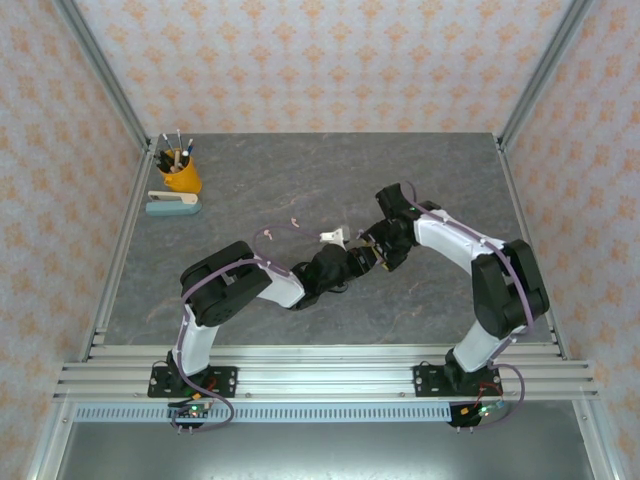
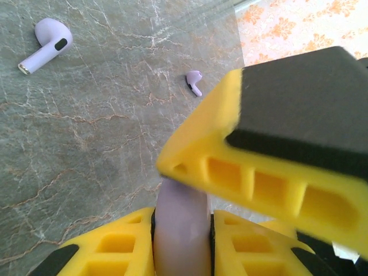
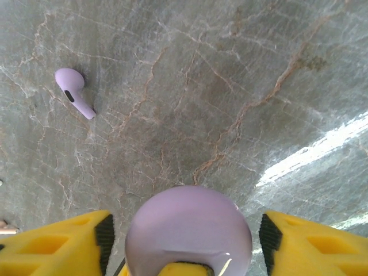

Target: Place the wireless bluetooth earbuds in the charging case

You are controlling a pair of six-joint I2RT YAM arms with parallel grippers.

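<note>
Well, purple case (image 2: 179, 244) wedged between left gripper (image 2: 182, 217) jaws, earbuds (image 2: 46, 43) lying beyond

Grey veined worktop (image 1: 300, 170). Far-left corner: yellow pen cup (image 1: 181, 175), pale stapler (image 1: 173, 204) just beside it toward near edge. Nr centre: tiny pale earbud (image 1: 295, 222). Purple earbud (image 2: 46, 43) & second purple earbud (image 2: 194, 82) lie apart on bare stone.

purple earbuds (image 2: 46, 43) (image 2: 194, 82): 2 | round purple case (image 3: 188, 230): 1 | yellow pen cup (image 1: 181, 178): 1 | stapler (image 1: 173, 204): 1 | arms (image 1: 240, 285) (image 1: 470, 250): 2
</note>
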